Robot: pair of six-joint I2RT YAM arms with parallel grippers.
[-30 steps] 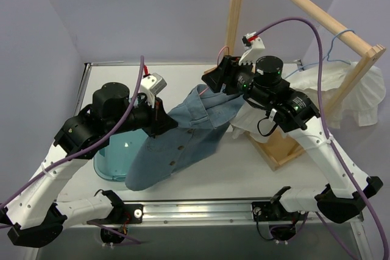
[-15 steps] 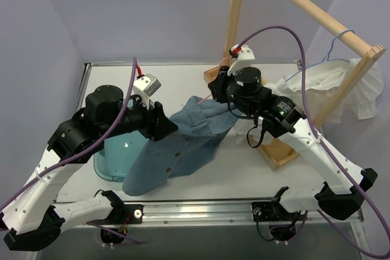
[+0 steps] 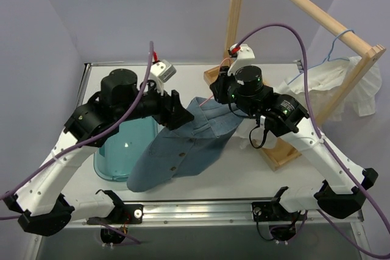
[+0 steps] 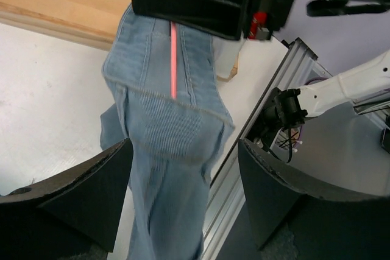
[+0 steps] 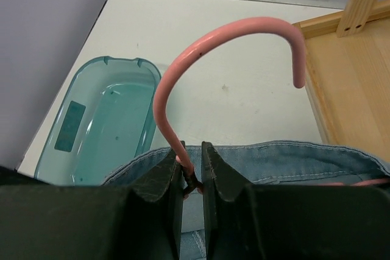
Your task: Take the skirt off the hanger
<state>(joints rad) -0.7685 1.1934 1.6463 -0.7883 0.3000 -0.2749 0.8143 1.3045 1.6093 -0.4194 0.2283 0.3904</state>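
**Evidently, the skirt job is well under way**

We are seeing the large white crinkly pleated skirt [image 3: 356,89] hanging at two o'clock on the thin light-blue wire hanger [image 3: 336,39], but the denim one is being removed. Our right gripper [image 5: 192,168] is clamping the smooth pink wire hanger [image 5: 225,28], which is carrying the stiff blue denim garment [image 4: 170,132]. Our left gripper [image 4: 183,150] is gaping wide around that denim.
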